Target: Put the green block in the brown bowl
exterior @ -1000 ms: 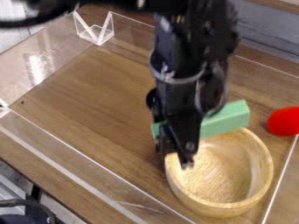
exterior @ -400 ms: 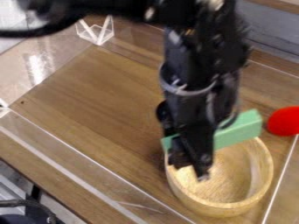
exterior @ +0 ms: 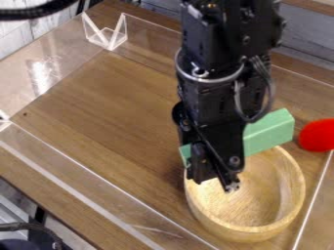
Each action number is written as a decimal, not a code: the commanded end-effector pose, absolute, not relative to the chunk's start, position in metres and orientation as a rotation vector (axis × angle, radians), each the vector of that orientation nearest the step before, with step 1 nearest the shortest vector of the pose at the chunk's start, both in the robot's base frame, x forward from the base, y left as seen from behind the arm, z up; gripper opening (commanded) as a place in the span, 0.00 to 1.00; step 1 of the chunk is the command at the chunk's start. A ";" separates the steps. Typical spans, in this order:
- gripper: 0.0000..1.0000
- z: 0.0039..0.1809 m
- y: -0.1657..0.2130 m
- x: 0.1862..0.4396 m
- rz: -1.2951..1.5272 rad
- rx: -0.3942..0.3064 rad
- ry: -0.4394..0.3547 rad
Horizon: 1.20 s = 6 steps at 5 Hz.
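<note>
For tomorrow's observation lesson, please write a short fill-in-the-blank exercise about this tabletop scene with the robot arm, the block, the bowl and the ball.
1. The gripper hangs above the brown ____, pointing down.
2. The green block is held by the ____.
3. The small ball at the right edge is ____ in colour.
4. The brown bowl rests on a ____ tabletop.

Missing words: bowl; gripper; red; wooden

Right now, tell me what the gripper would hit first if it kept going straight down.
Pointing down, the gripper hangs over the near-left part of the brown bowl, so it would probably meet the bowl's inside first. The green block is held in the gripper; depth is uncertain from this single view.
</note>
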<state>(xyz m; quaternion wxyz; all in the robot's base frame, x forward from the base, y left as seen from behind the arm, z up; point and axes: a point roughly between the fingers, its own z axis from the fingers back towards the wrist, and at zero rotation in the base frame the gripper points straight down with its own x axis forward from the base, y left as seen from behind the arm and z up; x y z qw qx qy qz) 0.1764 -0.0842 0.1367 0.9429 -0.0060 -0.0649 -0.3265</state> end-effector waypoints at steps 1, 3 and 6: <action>0.00 0.159 -0.089 0.184 -0.643 -0.018 -0.179; 0.00 0.162 -0.130 0.215 -0.632 -0.031 -0.178; 0.00 0.149 -0.142 0.217 -0.668 -0.057 -0.172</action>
